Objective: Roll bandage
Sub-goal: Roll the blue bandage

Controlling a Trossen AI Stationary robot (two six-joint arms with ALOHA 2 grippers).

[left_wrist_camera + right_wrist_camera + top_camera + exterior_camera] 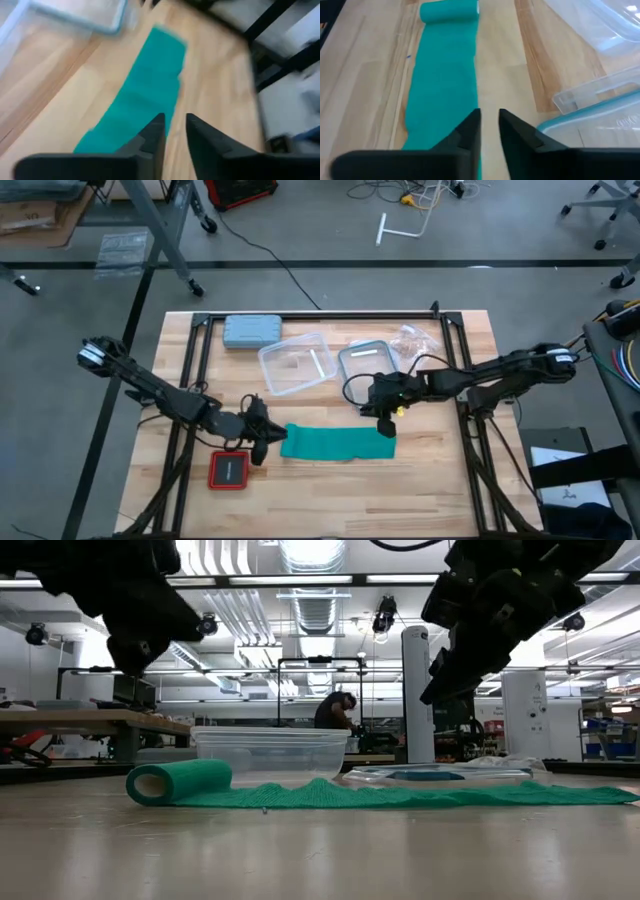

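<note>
The bandage (338, 443) is plain teal-green, with no pattern. It lies on a pale wooden table (440, 480) with a light striped grain. The case (252, 330) is grey-blue. A small pad (228, 470) is red-edged with a dark centre. The lid (367, 362) looks clear, perhaps teal-rimmed. Both arms are dark.

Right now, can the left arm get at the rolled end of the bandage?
Probably yes. The left tool hovers just beside the bandage, whose rolled end faces it. Nothing lies between them; the red-edged pad sits off to the side.
</note>
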